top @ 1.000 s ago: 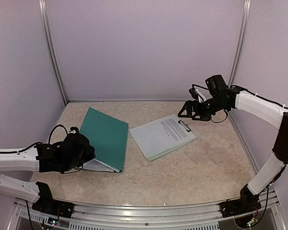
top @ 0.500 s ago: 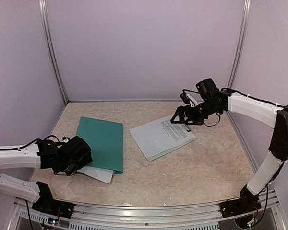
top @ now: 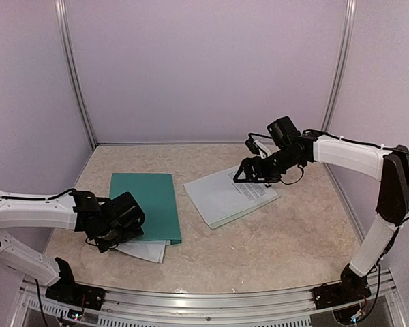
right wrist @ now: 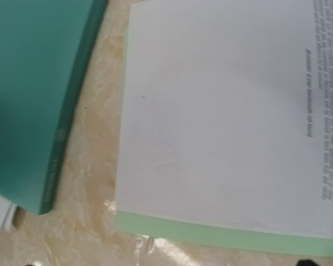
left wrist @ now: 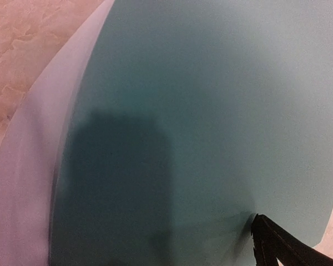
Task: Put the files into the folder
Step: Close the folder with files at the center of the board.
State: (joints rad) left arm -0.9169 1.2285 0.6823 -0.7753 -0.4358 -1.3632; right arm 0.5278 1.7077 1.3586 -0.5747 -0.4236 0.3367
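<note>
The dark teal folder [top: 144,204] lies shut and flat on the left of the table, and it fills the left wrist view [left wrist: 211,111]. White sheets [top: 148,251] stick out from under its near edge and show as a pale strip [left wrist: 22,177]. My left gripper [top: 123,219] is low over the folder's near left corner, open and holding nothing. One fingertip [left wrist: 275,244] rests at the cover. More files [top: 225,194] lie on a mint clipboard. My right gripper [top: 249,176] hovers open above their printed far end. The right wrist view shows that sheet [right wrist: 211,111] and the folder's edge [right wrist: 28,83].
The pale mint clipboard [top: 249,212] lies at an angle in the middle, its green rim [right wrist: 222,233] showing under the paper. Marble tabletop [top: 293,238] lies to the right and front. Purple walls with metal posts close in three sides, with a rail along the near edge.
The folder's cover, held raised by my left gripper a second ago, has dropped flat and the gripper has opened. My right gripper has moved left and down over the clipboard.
</note>
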